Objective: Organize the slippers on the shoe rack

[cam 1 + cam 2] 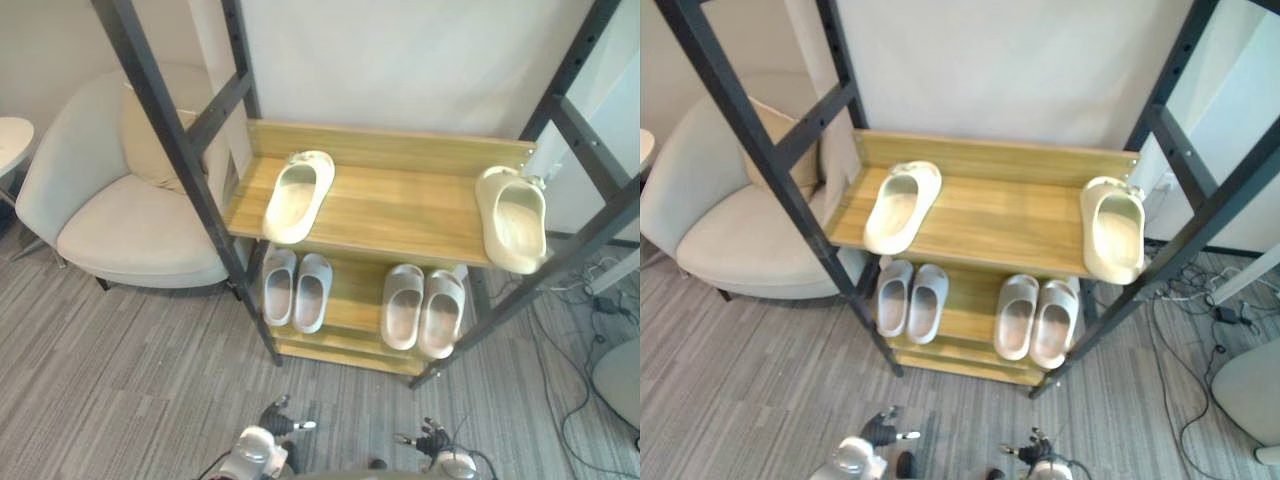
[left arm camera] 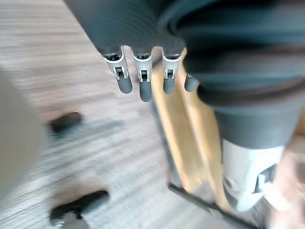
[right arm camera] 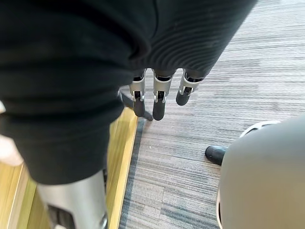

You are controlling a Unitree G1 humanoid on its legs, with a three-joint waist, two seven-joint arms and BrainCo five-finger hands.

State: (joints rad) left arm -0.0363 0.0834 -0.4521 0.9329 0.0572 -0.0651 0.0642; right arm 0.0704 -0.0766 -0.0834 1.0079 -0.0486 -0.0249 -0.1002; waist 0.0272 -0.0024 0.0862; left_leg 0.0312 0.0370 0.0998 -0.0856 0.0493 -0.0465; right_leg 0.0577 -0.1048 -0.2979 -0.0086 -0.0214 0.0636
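Left wrist view: left hand (image 2: pixel 144 81) low beside what seems the shoe rack's (image 1: pixel 400 205) base, fingers straight, empty. Right hand (image 3: pixel 159 98) likewise slack, empty. Farther, in eye views: left cream slipper (image 1: pixel 298 195) and right cream slipper (image 1: pixel 515 218) well apart on top shelf; left pair (image 1: pixel 311 292) and right pair (image 1: pixel 404 305) below.

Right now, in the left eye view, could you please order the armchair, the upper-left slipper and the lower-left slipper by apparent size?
cream upholstered armchair
cream slipper, left on upper shelf
pale grey slipper, far left on lower shelf, though farther away
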